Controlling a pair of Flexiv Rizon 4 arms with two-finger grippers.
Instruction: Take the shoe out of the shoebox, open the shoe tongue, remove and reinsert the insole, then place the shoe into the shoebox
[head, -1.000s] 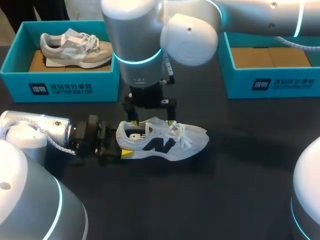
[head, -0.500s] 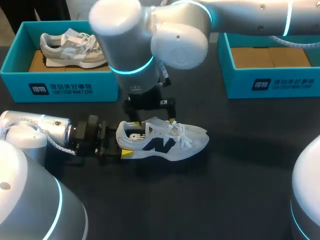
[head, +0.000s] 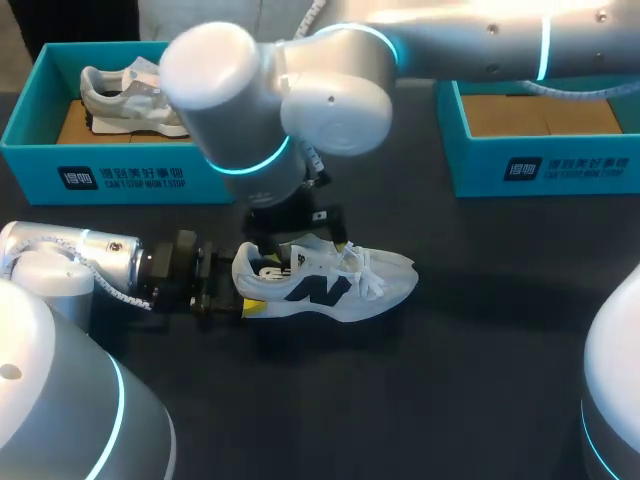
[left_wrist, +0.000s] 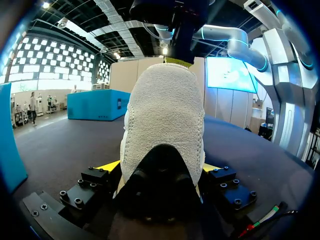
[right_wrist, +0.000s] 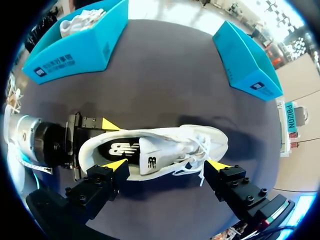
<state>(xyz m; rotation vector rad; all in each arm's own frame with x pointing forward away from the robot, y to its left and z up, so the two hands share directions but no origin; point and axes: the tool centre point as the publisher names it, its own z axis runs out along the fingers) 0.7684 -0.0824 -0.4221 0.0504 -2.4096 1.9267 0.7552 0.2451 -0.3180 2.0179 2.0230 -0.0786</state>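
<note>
A white shoe (head: 330, 285) with a dark logo lies on its sole on the black table, toe pointing right. My left gripper (head: 250, 285) comes in from the left and is shut on the shoe's heel (left_wrist: 165, 115), a yellow tip against each side. My right gripper (head: 300, 243) hangs just above the shoe's opening, in plain view below its own arm. In the right wrist view the right gripper (right_wrist: 166, 164) stands wide open over the shoe (right_wrist: 165, 147), touching nothing. The tongue (right_wrist: 150, 161) and the printed insole (right_wrist: 120, 149) show inside.
A blue shoebox (head: 120, 160) at the back left holds a grey shoe (head: 130, 100). A second blue shoebox (head: 540, 160) at the back right shows a brown cardboard floor. Bare black table lies in front of and to the right of the white shoe.
My right arm's wrist has swung left and turned while its gripper stays over the shoe. The left gripper and the shoe have not moved.
</note>
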